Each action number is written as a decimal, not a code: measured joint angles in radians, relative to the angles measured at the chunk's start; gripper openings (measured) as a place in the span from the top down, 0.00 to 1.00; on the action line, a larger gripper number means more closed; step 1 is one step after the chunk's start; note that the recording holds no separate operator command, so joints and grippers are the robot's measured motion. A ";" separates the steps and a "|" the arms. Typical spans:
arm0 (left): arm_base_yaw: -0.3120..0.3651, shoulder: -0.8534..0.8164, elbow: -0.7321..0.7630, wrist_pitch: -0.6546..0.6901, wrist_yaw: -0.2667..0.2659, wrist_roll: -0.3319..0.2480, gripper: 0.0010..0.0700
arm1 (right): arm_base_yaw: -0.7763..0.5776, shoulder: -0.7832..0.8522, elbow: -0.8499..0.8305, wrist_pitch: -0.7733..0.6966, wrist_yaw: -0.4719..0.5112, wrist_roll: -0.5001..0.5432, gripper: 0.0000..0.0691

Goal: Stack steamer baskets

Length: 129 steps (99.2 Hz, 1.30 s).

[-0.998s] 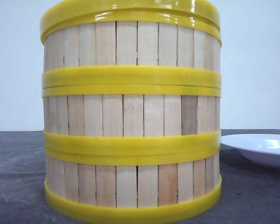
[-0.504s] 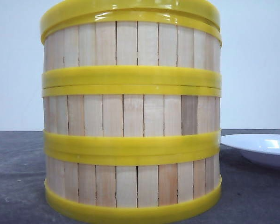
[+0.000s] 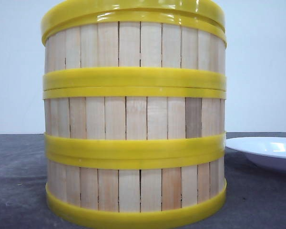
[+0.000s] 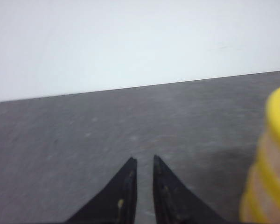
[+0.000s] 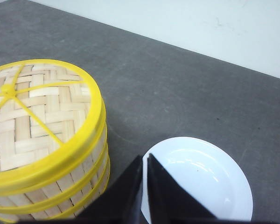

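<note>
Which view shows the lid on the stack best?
The right wrist view: it looks down on the lid, showing its woven top and yellow spokes. The front view shows only the lid's yellow rim edge-on atop the baskets. The left wrist view catches just a blurred sliver of the stack's side.

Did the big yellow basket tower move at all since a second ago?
No. The stack of steamer baskets sits in the same spot in the front view, its right edge still just overlapping the white plate behind it.
</note>
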 joint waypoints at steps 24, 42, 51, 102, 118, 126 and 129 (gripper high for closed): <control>0.073 -0.091 -0.242 0.091 -0.081 -0.071 0.96 | 0.000 0.000 0.000 0.000 0.000 0.000 0.99; 0.077 -0.132 -0.339 0.100 -0.103 -0.087 0.96 | 0.000 0.000 0.000 0.000 0.000 0.000 0.99; 0.079 -0.133 -0.361 0.117 -0.116 -0.090 0.96 | 0.000 0.000 0.000 0.000 0.000 0.000 0.99; 0.079 -0.135 -0.373 0.148 -0.117 -0.074 0.96 | 0.000 0.000 0.000 0.000 0.000 0.000 0.99; 0.079 -0.135 -0.373 0.148 -0.117 -0.074 0.96 | 0.000 0.000 0.000 0.000 0.000 0.000 0.99; 0.079 -0.135 -0.373 0.148 -0.117 -0.074 0.96 | 0.000 0.000 0.000 0.000 0.000 0.000 0.99; 0.079 -0.135 -0.373 0.148 -0.117 -0.074 0.96 | 0.000 0.000 0.000 0.000 0.000 0.000 0.99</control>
